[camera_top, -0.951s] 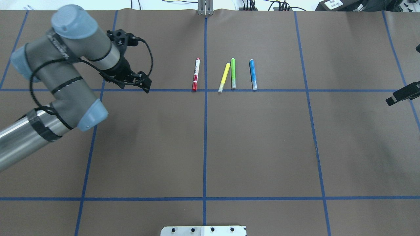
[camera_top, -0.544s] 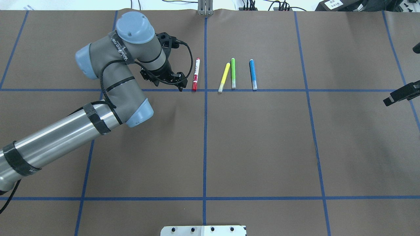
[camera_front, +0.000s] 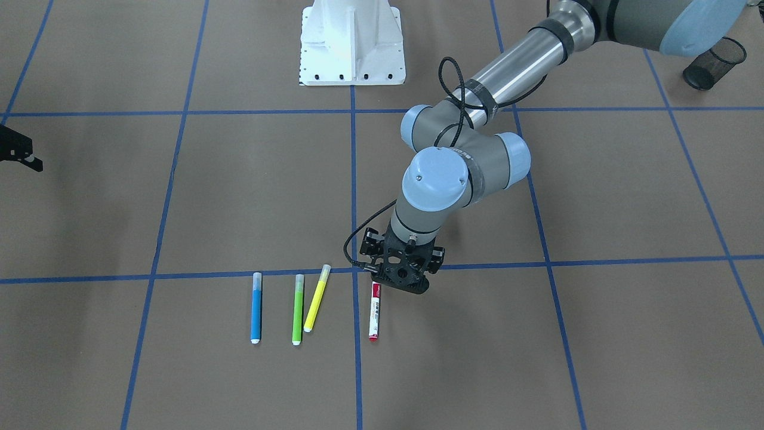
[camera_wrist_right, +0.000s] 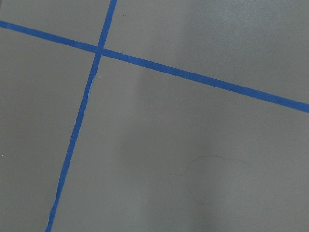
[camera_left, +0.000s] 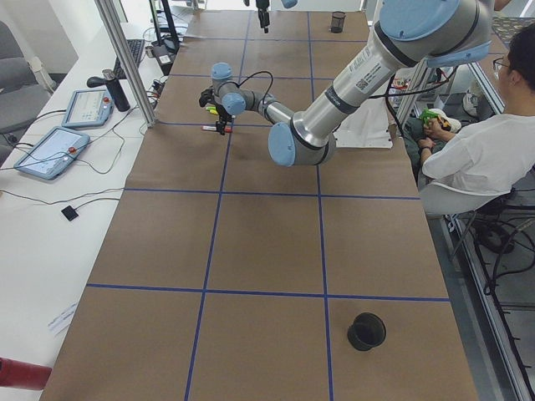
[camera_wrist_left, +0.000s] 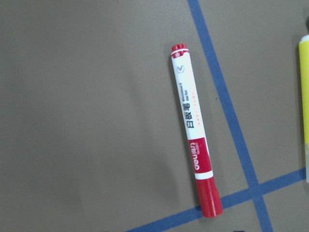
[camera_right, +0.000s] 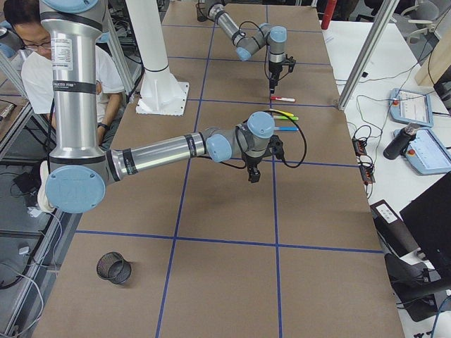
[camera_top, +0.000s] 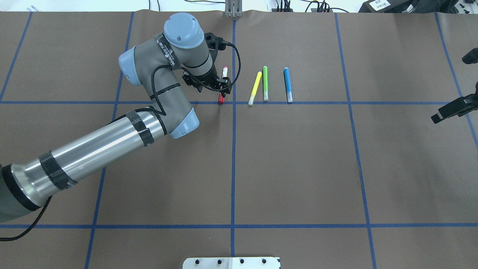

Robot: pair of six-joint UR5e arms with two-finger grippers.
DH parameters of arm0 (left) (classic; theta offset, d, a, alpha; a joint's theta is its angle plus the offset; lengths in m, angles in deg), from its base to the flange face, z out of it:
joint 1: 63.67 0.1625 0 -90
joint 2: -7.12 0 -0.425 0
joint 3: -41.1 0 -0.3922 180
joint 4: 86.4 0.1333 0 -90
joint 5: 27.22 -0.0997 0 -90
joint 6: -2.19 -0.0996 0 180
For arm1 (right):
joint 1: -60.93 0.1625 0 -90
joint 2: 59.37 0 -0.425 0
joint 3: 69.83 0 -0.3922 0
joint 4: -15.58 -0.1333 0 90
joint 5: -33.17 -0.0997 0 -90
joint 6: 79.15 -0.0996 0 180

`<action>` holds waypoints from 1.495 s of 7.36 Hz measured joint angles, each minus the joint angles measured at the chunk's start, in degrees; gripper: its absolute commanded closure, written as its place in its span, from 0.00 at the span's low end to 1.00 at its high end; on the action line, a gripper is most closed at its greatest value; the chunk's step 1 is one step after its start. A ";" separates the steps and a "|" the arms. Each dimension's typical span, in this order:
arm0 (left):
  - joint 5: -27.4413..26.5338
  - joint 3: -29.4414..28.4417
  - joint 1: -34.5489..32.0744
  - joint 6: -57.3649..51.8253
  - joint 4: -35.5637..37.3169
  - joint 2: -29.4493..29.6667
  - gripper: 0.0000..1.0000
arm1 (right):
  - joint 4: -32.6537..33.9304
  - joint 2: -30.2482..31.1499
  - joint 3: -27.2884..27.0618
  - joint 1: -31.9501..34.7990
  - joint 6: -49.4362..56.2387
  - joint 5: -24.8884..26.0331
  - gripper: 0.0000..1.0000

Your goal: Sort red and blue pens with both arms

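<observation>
The red pen, white-barrelled with a red cap, lies on the brown table just left of the centre tape line. It fills the left wrist view, untouched. My left gripper hovers right over its middle, pointing down and open, and hides part of the barrel; from the front it sits over the pen's capped end. The blue pen lies rightmost in the row seen from the top, leftmost seen from the front. My right gripper hangs at the far right edge over bare table; it is open.
A yellow marker and a green marker lie between the two pens. A black mesh cup stands near the robot's left side. The white pedestal is at the base. A person sits beside the table.
My left arm swung right from the left grid cell until its gripper reached over the red pen. The right gripper drifted slightly inward and toward the near edge. The pens stayed still.
</observation>
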 measured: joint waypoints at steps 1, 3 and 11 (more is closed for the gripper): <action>-1.91 -1.07 0.72 0.40 -0.70 0.65 0.24 | 0.00 -0.08 0.04 -0.12 0.01 0.12 0.00; -3.62 -2.59 1.24 0.56 -1.14 1.50 0.26 | 0.00 -0.18 0.18 -0.27 0.07 0.29 0.00; -5.21 -5.03 2.49 0.58 -2.51 2.47 1.00 | 0.05 -0.22 0.74 -1.69 -0.01 1.59 0.00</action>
